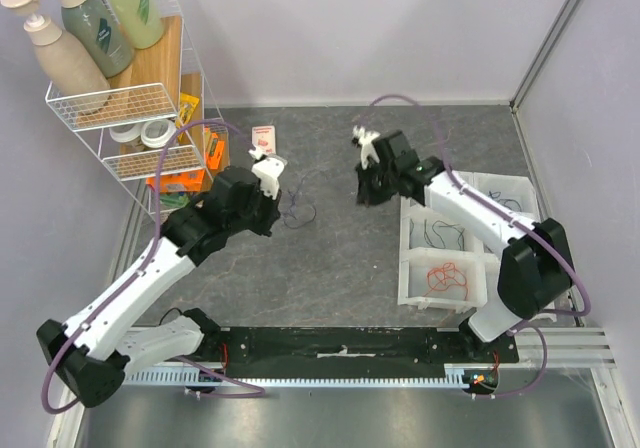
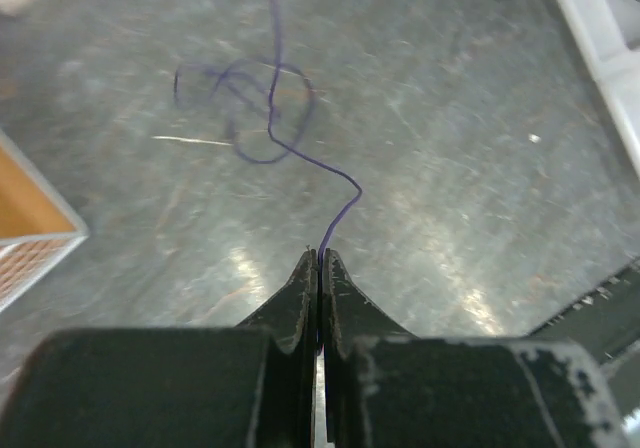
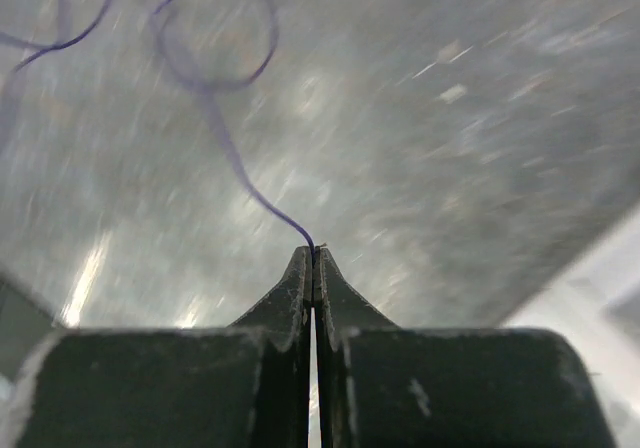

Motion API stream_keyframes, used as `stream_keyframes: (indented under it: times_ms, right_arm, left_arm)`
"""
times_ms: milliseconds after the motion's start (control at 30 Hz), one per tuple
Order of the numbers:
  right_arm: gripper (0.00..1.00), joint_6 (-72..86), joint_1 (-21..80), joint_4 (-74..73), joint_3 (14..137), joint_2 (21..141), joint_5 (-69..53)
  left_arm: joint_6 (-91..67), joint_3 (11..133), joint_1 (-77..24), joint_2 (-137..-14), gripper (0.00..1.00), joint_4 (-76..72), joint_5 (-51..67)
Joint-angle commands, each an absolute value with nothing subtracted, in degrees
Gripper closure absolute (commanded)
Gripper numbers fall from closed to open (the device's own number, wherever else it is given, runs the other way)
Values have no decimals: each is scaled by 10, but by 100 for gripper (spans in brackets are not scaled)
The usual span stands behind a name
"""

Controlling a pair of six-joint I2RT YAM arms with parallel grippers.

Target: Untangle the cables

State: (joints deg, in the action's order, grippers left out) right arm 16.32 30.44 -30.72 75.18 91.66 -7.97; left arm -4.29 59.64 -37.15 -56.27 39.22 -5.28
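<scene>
A thin purple cable [image 2: 272, 118] lies in a loose tangle of loops on the grey table between my two grippers. It also shows in the top view [image 1: 298, 212]. My left gripper [image 2: 319, 255] is shut on one strand of it, which runs from the fingertips up to the tangle; in the top view this gripper [image 1: 274, 224] sits just left of the tangle. My right gripper [image 3: 313, 249] is shut on another purple strand [image 3: 215, 108], blurred, and sits right of the tangle [image 1: 366, 198]. An orange-red cable [image 1: 447, 276] and dark cables [image 1: 440, 234] lie in tray compartments.
A white compartment tray [image 1: 408, 268] stands at the right. A wire rack [image 1: 130, 103] with bottles and tape rolls stands at the back left. A small red-and-white card [image 1: 263, 136] lies behind the left gripper. A black strip [image 1: 340, 346] runs along the near edge.
</scene>
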Motion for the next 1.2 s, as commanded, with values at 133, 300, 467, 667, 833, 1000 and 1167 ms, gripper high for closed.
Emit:
stream_keyframes:
  times_ms: [133, 300, 467, 667, 833, 1000, 1167]
  right_arm:
    - [100, 192, 321, -258, 642, 858, -221]
    - [100, 187, 321, -264, 640, 875, -208]
    - [100, 192, 322, -279, 649, 911, -191]
    - [100, 192, 323, -277, 718, 1000, -216]
    - [100, 202, 338, -282, 790, 1076, -236]
    - [96, 214, 342, -292, 793, 1101, -222]
    - [76, 204, 342, -308, 827, 1117, -212]
  left_arm:
    - [-116, 619, -372, -677, 98, 327, 139]
    - [-132, 645, -371, -750, 98, 340, 145]
    - [-131, 659, -362, -794, 98, 339, 106]
    - [-142, 659, -322, -857, 98, 321, 50]
    - [-132, 701, -292, -965, 98, 341, 47]
    - [-127, 743, -287, -1005, 90, 385, 46]
    - [-125, 725, -287, -948, 57, 379, 46]
